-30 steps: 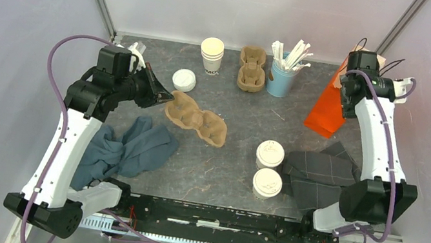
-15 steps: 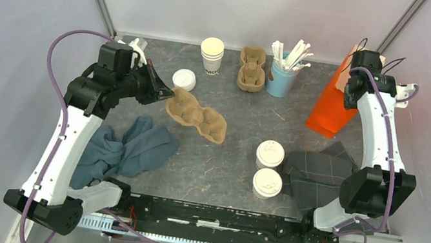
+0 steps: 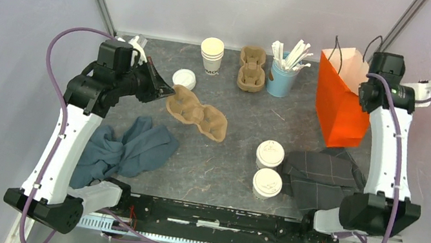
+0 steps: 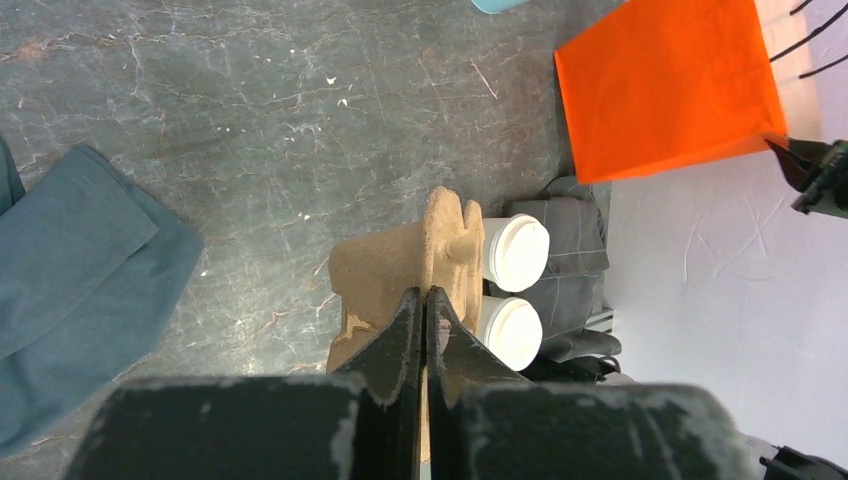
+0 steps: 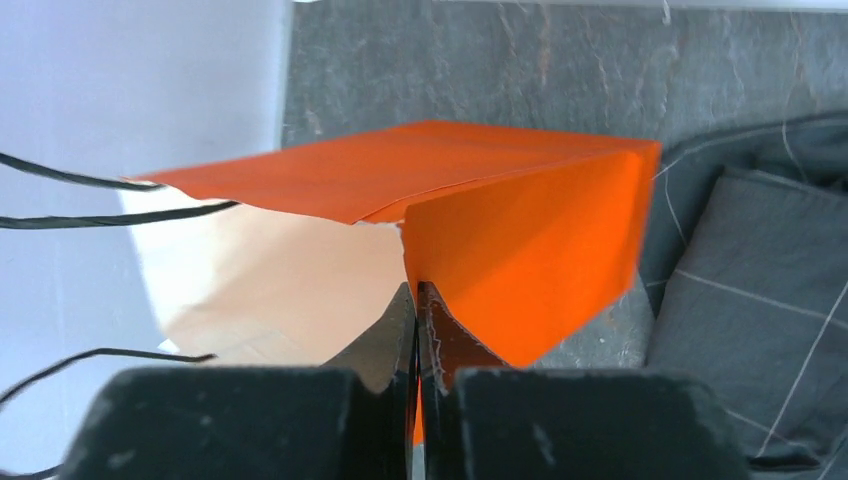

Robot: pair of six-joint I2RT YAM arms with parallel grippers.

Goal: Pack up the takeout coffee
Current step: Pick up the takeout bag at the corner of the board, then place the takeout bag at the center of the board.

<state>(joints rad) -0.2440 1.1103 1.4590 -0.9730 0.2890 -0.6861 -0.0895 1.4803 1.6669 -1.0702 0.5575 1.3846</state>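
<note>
The takeout coffee is two lidded cream cups, one [image 3: 270, 154] behind the other [image 3: 268, 183], standing right of centre; the left wrist view shows them too [image 4: 515, 250] [image 4: 510, 331]. My left gripper [image 3: 165, 93] [image 4: 425, 296] is shut on the near end wall of a brown pulp cup carrier [image 3: 198, 117] [image 4: 385, 272], which lies on the table left of the cups. At the back right my right gripper [image 3: 362, 96] [image 5: 416, 290] is shut on the rim of an orange paper bag [image 3: 339, 108] [image 5: 520, 235], which stands upright with its mouth open.
A stack of lidless cups [image 3: 212, 54], loose white lids [image 3: 184, 80], spare carriers [image 3: 252, 68] and a blue tin of stirrers [image 3: 282, 75] line the back. A teal cloth [image 3: 127, 150] lies front left. A grey checked cloth [image 3: 322, 176] lies beside the cups.
My right gripper has shut on the bag's rim and swung right. The bag has gone from lying slanted to standing upright and open. The left arm has barely moved.
</note>
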